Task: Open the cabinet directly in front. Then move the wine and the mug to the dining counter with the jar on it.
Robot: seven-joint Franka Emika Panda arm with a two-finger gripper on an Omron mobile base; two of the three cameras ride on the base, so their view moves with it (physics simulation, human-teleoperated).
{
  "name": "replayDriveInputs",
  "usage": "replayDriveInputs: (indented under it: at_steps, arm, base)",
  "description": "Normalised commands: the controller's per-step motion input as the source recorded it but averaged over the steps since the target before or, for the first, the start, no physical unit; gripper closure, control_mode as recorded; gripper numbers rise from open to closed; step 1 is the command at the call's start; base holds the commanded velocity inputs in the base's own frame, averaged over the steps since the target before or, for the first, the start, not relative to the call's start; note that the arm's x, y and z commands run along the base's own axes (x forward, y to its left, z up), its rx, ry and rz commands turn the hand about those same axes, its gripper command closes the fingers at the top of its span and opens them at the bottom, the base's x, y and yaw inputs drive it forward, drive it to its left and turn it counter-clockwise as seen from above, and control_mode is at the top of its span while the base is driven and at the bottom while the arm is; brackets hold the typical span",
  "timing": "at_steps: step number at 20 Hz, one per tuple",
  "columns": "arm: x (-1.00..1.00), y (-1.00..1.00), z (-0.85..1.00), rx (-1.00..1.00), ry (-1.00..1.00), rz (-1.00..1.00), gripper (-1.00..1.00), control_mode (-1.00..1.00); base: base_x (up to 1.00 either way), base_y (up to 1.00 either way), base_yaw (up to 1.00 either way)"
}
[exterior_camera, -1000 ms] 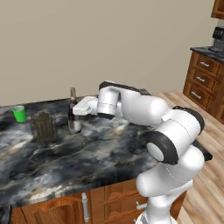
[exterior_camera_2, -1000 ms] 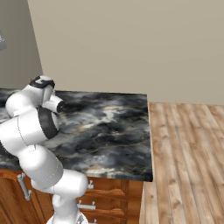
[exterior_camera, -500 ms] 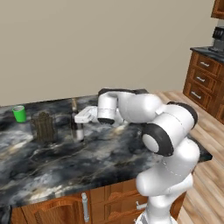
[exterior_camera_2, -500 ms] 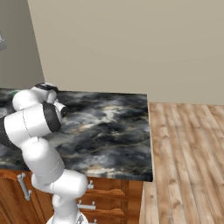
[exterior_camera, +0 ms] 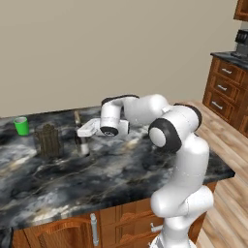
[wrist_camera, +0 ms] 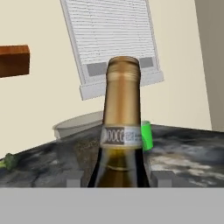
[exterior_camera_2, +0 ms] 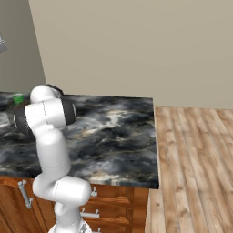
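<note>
The wine [exterior_camera: 80,137] is a dark bottle standing upright on the black marble dining counter [exterior_camera: 121,169], just right of the ribbed brown jar [exterior_camera: 48,140]. My gripper [exterior_camera: 85,131] reaches in from the right and is shut on the bottle's body. In the hand view the wine's gold-capped neck [wrist_camera: 122,109] rises between my gripper's [wrist_camera: 118,179] two fingertips [wrist_camera: 74,178]. The green mug [exterior_camera: 21,126] stands at the counter's far left, behind the jar. It peeks out behind the bottle [wrist_camera: 146,135], and past my arm in the right base view [exterior_camera_2: 18,98].
Wooden drawer fronts [exterior_camera: 225,87] with a coffee machine [exterior_camera: 240,36] on top stand at the far right. Wood floor [exterior_camera_2: 195,159] lies right of the counter's end [exterior_camera_2: 154,136]. In the hand view, a window blind [wrist_camera: 109,39] and a pale basin [wrist_camera: 78,124] lie beyond the counter.
The wine has come down from above the counter to its surface beside the jar, still in my gripper. My arm's elbow has swung up and to the left.
</note>
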Motion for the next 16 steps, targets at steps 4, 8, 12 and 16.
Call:
replayDriveInputs:
  at_steps: [4, 8, 12, 16]
  arm:
    - [0.42, 0.20, -0.29, -0.05, 0.00, -0.01, 1.00, -1.00]
    - [0.62, 0.18, -0.30, -0.05, -0.01, -0.03, 1.00, -1.00]
    - [0.24, 0.03, -0.61, -0.07, -0.07, 0.02, 1.00, -1.00]
    - [-0.25, 0.00, -0.36, -0.07, -0.30, 0.13, 1.00, -1.00]
  base:
    - [0.00, 0.00, 0.00]
    - [0.00, 0.00, 0.00]
    - [0.00, 0.00, 0.00]
    - [0.00, 0.00, 0.00]
